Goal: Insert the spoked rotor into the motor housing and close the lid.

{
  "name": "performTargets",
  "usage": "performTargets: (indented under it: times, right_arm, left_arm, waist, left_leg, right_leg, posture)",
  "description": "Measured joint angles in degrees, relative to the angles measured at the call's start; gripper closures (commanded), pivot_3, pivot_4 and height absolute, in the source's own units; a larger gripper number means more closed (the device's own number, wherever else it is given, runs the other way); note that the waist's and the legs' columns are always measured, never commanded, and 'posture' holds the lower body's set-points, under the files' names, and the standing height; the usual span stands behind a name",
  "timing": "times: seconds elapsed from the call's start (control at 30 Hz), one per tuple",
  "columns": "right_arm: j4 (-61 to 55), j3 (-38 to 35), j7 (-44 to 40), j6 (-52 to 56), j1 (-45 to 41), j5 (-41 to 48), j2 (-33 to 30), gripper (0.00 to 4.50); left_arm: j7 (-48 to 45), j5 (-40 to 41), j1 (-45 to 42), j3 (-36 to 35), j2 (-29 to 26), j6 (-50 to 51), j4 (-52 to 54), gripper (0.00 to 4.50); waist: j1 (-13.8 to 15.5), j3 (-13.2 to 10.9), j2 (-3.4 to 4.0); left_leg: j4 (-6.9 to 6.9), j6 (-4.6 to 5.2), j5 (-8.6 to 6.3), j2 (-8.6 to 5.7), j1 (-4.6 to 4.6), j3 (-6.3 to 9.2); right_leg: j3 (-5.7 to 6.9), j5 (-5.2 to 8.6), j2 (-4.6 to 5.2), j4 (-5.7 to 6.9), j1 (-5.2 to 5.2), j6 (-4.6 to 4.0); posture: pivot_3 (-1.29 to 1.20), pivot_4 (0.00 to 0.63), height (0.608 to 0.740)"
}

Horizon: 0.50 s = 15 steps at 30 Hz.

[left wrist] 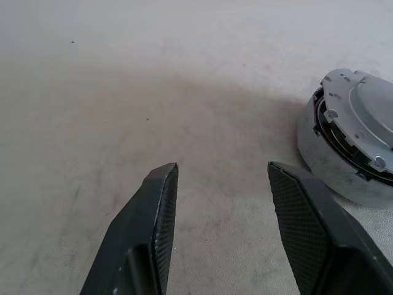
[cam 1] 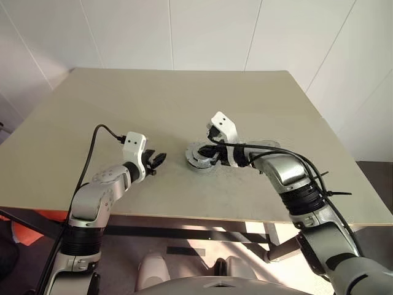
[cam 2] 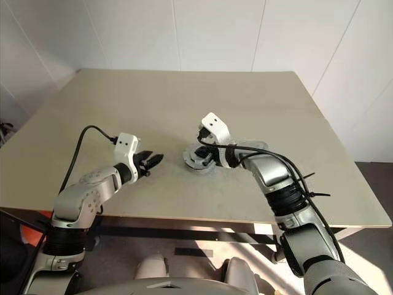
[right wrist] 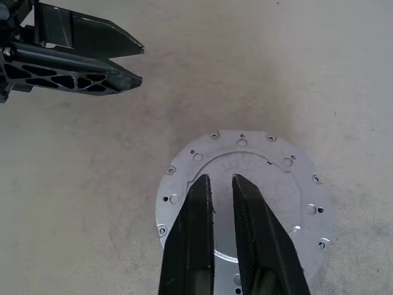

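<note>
The motor housing (left wrist: pixel 325 166) is a round silver puck standing at the middle of the table. The lid (right wrist: pixel 276 178), a flat grey disc with small holes round its rim, lies on top of it, with a dark gap under its rim in the left wrist view. My right gripper (right wrist: pixel 221 178) hangs just over the lid's centre; its fingers stand a narrow gap apart with nothing between them. My left gripper (cam 1: pixel 161 161) rests open and empty a short way to the left of the housing, pointing at it. The spoked rotor is hidden.
The beige table (cam 1: pixel 184 98) is bare around the housing, with wide room behind it and to both sides. Its front edge (cam 1: pixel 202 216) runs close under both forearms. A black cable (cam 1: pixel 92 144) loops up from my left wrist.
</note>
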<state>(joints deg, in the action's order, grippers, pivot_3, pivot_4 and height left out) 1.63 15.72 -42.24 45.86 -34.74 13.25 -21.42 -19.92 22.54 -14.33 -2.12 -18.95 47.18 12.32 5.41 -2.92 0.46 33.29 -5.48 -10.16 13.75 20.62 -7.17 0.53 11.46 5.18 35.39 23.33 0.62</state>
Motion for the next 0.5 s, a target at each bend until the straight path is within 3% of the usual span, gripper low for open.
performTargets:
  times: [0.2,0.5]
  right_arm:
    - [2.21,-0.28,2.62,-4.40,0.01,-2.16,0.89,1.21]
    - [2.28,1.03,1.20,-4.98,0.88,-3.01,1.29,1.21]
  left_arm:
    - [-2.38,1.10,0.01,-1.51,-0.95,-0.77,0.22,2.05]
    - [-3.59,1.18,-0.18,-2.21,-2.04,-1.92,0.11,2.05]
  waist:
    - [-0.01,0.00,0.00]
    - [0.00,0.00,0.00]
  left_leg:
    - [-0.01,0.00,0.00,0.00,0.00,0.00]
    - [-0.02,0.01,0.00,0.00,0.00,0.00]
  right_leg:
    - [0.01,0.00,0.00,-0.02,0.01,0.00]
    - [0.01,0.00,0.00,-0.04,0.00,0.00]
  posture:
    - [0.00,0.000,0.740]
    - [0.00,0.000,0.740]
